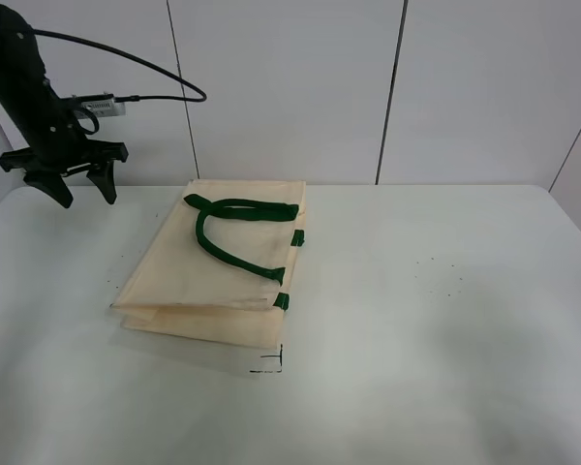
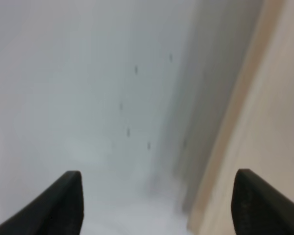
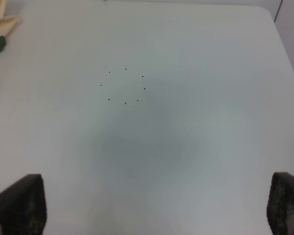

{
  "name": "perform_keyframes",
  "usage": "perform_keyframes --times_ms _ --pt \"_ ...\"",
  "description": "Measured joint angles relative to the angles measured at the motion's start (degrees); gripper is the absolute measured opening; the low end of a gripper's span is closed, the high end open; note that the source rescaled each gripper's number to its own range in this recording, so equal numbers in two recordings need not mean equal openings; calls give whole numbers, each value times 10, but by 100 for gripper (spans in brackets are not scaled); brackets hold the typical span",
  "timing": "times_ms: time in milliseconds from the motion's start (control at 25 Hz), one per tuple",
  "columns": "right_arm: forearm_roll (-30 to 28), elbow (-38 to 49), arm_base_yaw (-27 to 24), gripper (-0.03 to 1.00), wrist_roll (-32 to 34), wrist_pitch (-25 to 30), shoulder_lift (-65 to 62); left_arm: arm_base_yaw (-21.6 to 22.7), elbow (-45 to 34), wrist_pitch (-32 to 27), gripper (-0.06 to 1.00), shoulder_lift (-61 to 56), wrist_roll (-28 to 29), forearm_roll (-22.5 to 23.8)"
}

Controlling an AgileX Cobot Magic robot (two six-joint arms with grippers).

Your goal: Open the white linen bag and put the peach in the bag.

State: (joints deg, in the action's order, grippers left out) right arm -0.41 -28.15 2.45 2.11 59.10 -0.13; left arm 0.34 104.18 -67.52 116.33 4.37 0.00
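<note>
Cream cloth, the bag [image 1: 223, 266] lies flat and closed mid-tabletop [image 1: 445, 320], handles [image 1: 234, 231] on top for grabbing, while the left claw [image 1: 77, 189] hovers wide open and empty beside it, the right claw [image 3: 152, 205] likewise; no peach shows, perhaps out of frame.

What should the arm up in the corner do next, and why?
Probably bring the open left gripper down toward the white linen bag. The bag lies flat and closed on the table, the gripper hangs empty off its left edge, and no peach is visible.
</note>
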Motion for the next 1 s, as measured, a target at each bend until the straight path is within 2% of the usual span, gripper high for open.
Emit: perform_keyframes --times_ms 560,840,1000 --pt "0 0 0 100 0 0 0 0 -432 1 89 -487 -12 12" --pt "0 0 0 100 0 0 0 0 -648 52 89 -751 -36 12" --pt "0 0 0 100 0 0 0 0 -735 72 89 -892 -38 9"
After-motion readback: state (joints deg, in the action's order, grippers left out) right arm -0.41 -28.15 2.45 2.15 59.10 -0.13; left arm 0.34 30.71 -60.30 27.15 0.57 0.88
